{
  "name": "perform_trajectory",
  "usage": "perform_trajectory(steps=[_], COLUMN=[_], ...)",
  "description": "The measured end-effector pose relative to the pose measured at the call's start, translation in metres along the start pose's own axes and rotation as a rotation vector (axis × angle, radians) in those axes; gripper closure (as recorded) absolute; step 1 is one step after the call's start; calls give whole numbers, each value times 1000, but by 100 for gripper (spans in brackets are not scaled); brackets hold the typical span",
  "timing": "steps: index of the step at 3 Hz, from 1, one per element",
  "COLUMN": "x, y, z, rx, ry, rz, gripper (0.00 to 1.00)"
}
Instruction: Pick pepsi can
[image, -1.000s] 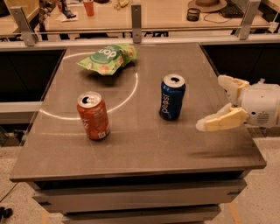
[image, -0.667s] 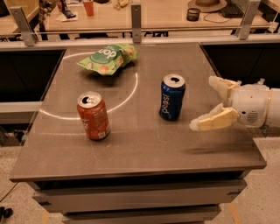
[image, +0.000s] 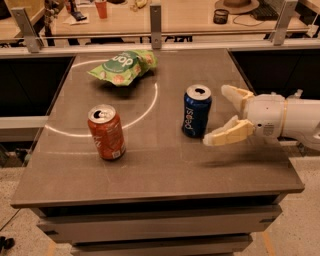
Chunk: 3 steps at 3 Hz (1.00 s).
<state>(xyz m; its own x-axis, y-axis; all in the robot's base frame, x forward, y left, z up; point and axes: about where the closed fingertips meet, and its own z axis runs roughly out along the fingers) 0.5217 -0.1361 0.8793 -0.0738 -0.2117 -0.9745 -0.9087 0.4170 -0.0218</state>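
Note:
The pepsi can (image: 196, 111) is dark blue with white "pepsi" lettering and a silver top. It stands upright right of the middle of the grey table (image: 165, 170). My gripper (image: 217, 114) comes in from the right, just right of the can, at the can's height. It is open, with one cream finger (image: 236, 95) behind and one finger (image: 227, 134) in front. The front fingertip is close to the can's lower right side. The can is not between the fingers.
An orange-red can (image: 106, 132) stands upright at the front left of the table. A green chip bag (image: 122, 66) lies at the back. A white arc is marked on the tabletop. A rail with posts and another desk stand behind the table.
My gripper has moved left toward the pepsi can, staying open. The cans and the bag have not moved.

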Motion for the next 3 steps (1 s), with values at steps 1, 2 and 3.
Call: perform_trajectory(steps=[1, 2, 3], x=[-3, -6, -7], y=[-2, -2, 0], z=[15, 28, 40], rx=[-30, -65, -91], ry=[-25, -54, -75], rz=[-16, -28, -36], gripper=[0, 0, 0])
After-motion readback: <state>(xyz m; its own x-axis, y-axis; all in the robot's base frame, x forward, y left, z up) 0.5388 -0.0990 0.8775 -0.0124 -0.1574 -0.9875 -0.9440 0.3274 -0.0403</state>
